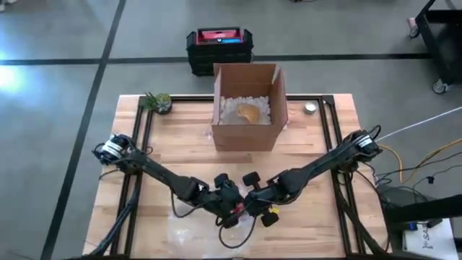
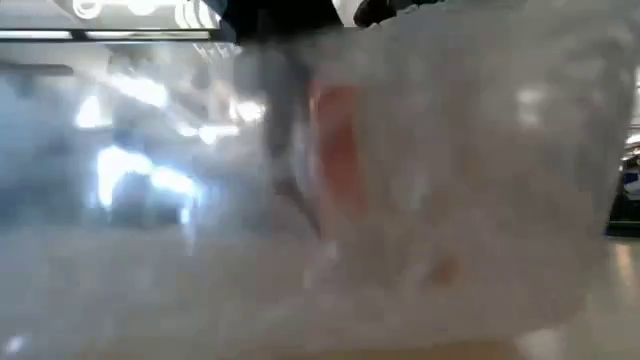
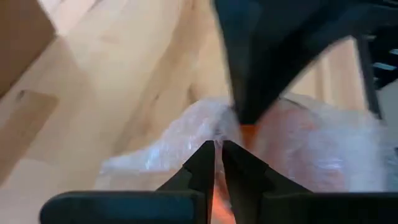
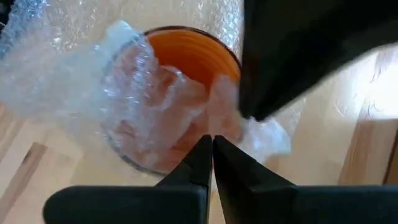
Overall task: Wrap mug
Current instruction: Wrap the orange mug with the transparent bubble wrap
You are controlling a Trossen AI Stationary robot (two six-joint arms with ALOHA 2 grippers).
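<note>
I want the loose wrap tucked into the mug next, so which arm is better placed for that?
Probably the right. The right gripper sits shut at the orange mug mouth, on bubble wrap already pushed inside. The left gripper pinches wrap at the mug's side.

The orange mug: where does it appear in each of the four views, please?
High view: the orange mug is almost hidden between both grippers, at the near table edge.
Low view: an orange blur behind bubble wrap, near the centre.
Left wrist view: an orange patch under wrap, centre.
Right wrist view: its open mouth, upper centre, wrap tucked inside.
Shared landmark: the bubble wrap around it.
</note>
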